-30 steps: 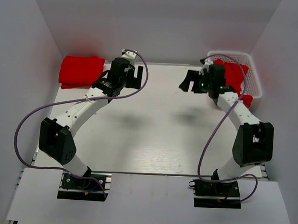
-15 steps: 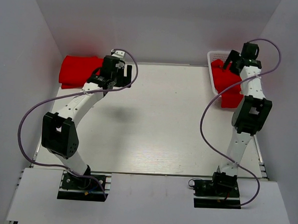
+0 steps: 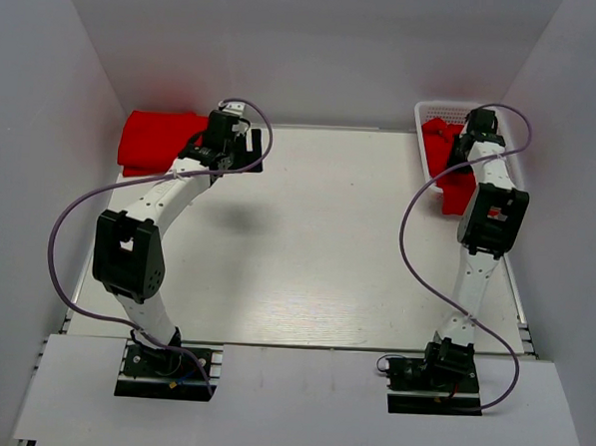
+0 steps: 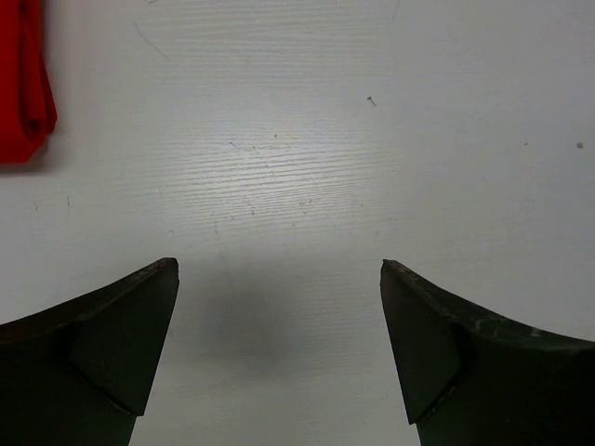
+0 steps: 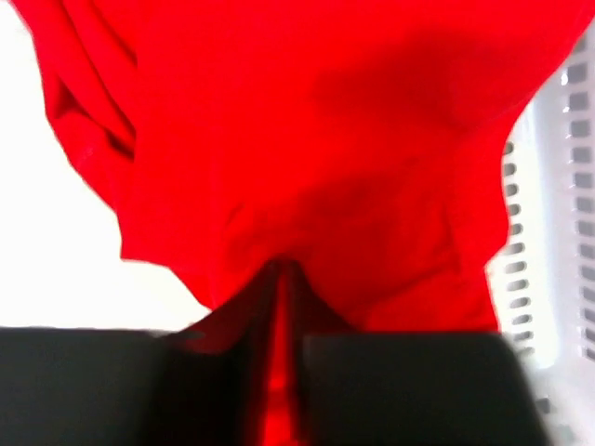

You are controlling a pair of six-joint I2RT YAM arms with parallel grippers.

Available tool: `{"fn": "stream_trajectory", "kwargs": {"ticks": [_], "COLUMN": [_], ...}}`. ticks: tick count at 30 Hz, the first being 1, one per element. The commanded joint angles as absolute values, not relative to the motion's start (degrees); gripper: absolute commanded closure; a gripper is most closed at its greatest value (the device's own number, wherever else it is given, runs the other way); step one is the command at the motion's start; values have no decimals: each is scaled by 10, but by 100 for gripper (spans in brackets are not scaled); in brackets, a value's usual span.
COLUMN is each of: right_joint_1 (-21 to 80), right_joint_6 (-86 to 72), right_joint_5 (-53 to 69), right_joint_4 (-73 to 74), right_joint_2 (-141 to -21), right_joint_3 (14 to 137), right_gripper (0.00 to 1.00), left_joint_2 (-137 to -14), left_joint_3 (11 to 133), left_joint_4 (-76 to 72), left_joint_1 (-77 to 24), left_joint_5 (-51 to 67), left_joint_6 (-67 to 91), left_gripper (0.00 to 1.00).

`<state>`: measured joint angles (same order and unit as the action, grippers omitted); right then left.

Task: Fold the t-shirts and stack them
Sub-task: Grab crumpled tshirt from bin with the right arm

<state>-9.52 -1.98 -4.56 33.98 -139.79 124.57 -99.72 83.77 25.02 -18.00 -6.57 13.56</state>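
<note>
A folded red t-shirt lies at the table's back left; its edge shows in the left wrist view. My left gripper hovers just right of it, open, with only bare table between its jaws. Crumpled red t-shirts fill the white basket at the back right, one hanging over its near side. My right gripper reaches down into the basket. Its jaws are shut on a pinched fold of a red t-shirt.
The basket's slotted white wall stands just right of the right gripper. White walls close in the table at the back and on both sides. Purple cables loop from both arms.
My right arm swung from over the table back into the basket and shut on red cloth. My left gripper drew back a little toward the folded shirt, still open.
</note>
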Motion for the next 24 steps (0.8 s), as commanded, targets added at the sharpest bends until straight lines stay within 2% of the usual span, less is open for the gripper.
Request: {"fn": "stream_trajectory", "kwargs": {"ticks": [1, 2, 14, 20, 21, 22, 23, 24], "right_joint_1": [-99, -99, -101, -101, -101, -101, -102, -100], "right_joint_6": [-19, -22, -39, -22, -22, -32, -33, -36], "right_joint_5": [-47, -49, -27, -33, -33, -36, -31, -29], "right_joint_4": [302, 299, 128, 147, 157, 164, 168, 174], "right_joint_2": [-1403, -1397, -1143, -1121, -1135, -1140, -1150, -1159], "right_joint_3": [1254, 1258, 1212, 1216, 1217, 1217, 1217, 1219], "right_gripper": [92, 100, 100, 100, 86, 55, 11, 11], "left_joint_2": [-986, -986, -967, -954, -954, -960, -960, -966], "left_joint_3": [836, 841, 843, 828, 835, 835, 840, 846], "left_joint_4": [238, 238, 222, 208, 208, 208, 208, 208], "left_joint_1": [-178, -178, -167, -162, -162, -162, -162, -162], "left_joint_5": [-57, -57, -63, -63, -63, -58, -58, -58], "left_joint_6": [147, 147, 124, 113, 113, 113, 113, 113], "left_gripper": [0, 0, 0, 0, 0, 0, 0, 0]}}
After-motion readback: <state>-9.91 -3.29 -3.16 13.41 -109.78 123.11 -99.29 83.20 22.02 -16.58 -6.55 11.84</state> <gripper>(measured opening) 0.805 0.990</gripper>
